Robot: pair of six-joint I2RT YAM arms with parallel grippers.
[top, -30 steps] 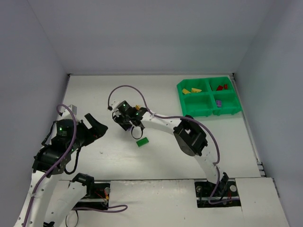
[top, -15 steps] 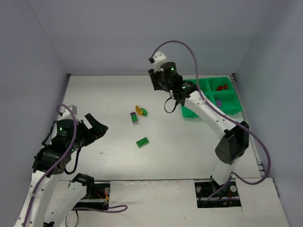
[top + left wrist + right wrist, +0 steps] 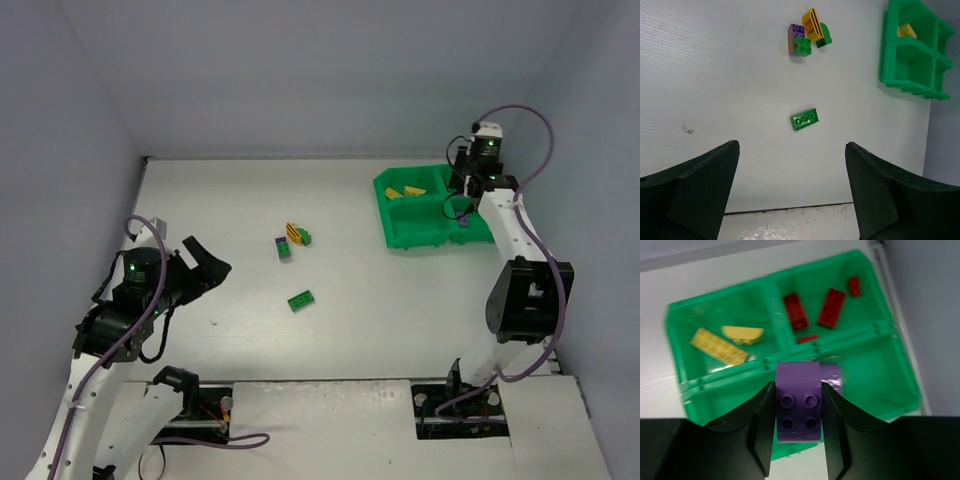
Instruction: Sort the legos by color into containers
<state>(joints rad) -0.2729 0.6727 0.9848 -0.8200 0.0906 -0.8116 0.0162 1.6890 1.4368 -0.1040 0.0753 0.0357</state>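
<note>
My right gripper (image 3: 798, 410) is shut on a purple lego (image 3: 798, 390) and hangs above the green tray (image 3: 675, 335), over the wall beside its near right container. That container holds another purple brick (image 3: 832, 376). Yellow bricks (image 3: 720, 346) lie in the far left container and red ones (image 3: 831, 307) in the far right. In the top view the right gripper (image 3: 460, 205) is over the tray (image 3: 385, 190). My left gripper (image 3: 791, 146) is open and empty, above the table's near left. Ahead of it lie a green brick (image 3: 805, 119) and a purple, yellow and green cluster (image 3: 801, 40).
The tray sits in the back right corner against the right wall. The loose green brick (image 3: 301, 300) and the cluster (image 3: 288, 243) lie mid-table. The left gripper (image 3: 205, 265) hovers left of them. Grey walls enclose the table on three sides.
The right arm has swung from the brick cluster at mid-table up and across to the tray at the back right, carrying the purple brick. The left arm has barely moved.
</note>
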